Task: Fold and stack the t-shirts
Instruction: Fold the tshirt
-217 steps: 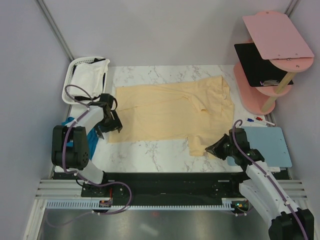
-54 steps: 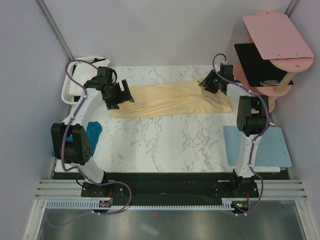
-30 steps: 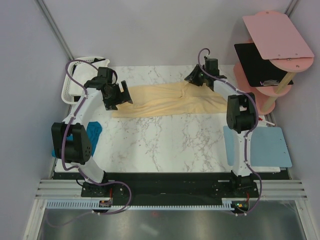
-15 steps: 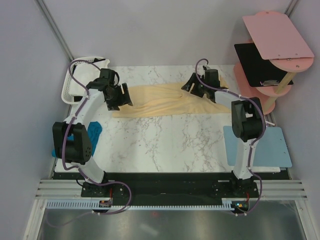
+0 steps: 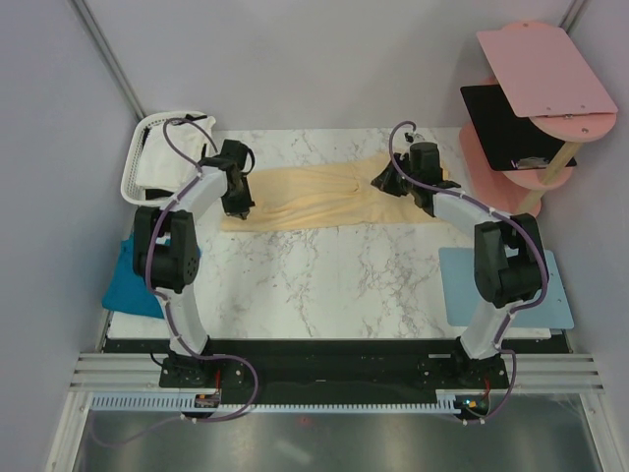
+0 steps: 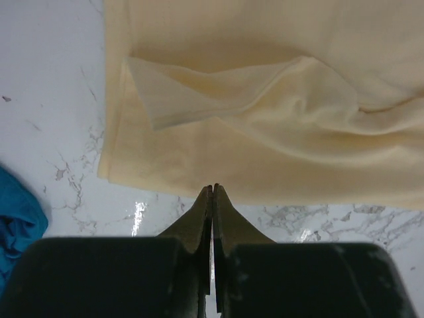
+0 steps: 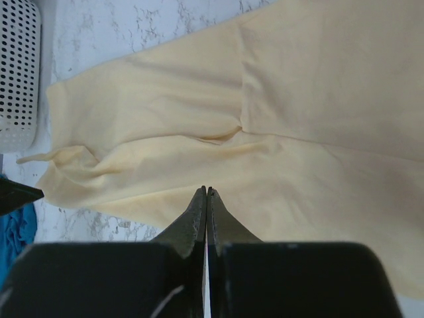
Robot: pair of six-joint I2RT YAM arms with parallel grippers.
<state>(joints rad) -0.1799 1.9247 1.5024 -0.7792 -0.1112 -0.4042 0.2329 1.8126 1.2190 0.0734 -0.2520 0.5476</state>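
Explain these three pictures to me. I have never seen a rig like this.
Two robot arms are bolted to the near edge of a marble table. The wide picture looks down from above; the other two come from a camera on each wrist, looking along its fingers. The left gripper and right gripper are both shut at a part-folded yellow shirt, no cloth visible between the fingers. A teal shirt lies at the table's left edge, a white shirt in the basket, a blue mat on the right.
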